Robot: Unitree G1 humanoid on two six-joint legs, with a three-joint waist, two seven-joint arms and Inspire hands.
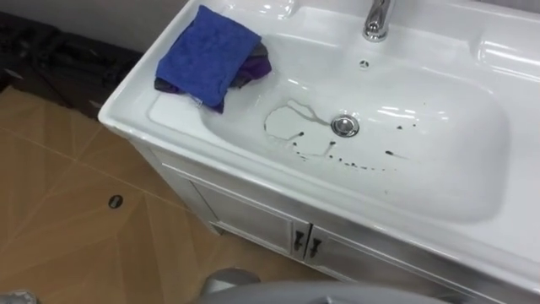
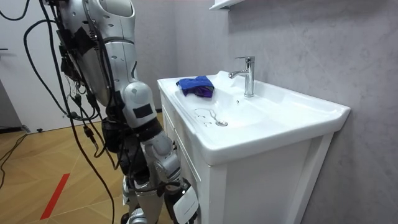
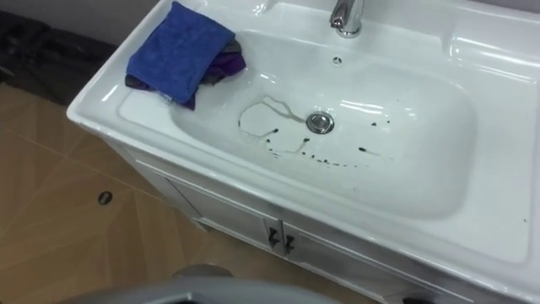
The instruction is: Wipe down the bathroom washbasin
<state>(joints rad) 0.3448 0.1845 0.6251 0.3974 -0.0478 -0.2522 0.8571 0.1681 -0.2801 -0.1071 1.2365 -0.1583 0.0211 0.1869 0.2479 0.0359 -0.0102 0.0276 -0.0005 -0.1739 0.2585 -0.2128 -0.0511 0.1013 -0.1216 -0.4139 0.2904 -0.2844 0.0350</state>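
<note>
A white basin (image 1: 447,169) is set in a white vanity top in front of me. A folded blue cloth (image 1: 207,55) with a purple layer under it lies on the left rim, partly over the bowl's edge. Dark specks and a dried ring of water (image 1: 291,127) mark the bowl's bottom around the metal drain (image 1: 344,126). In the room view I stand at the vanity's front, on the room view's left, with my right arm hanging down and my right hand (image 2: 185,204) low beside the cabinet, away from the cloth (image 2: 196,86).
A chrome tap (image 1: 377,19) stands at the back of the basin. White cabinet doors with small handles (image 1: 305,243) are below the top. Wood-pattern floor (image 1: 67,219) lies to my left, with dark objects (image 1: 51,55) against the wall.
</note>
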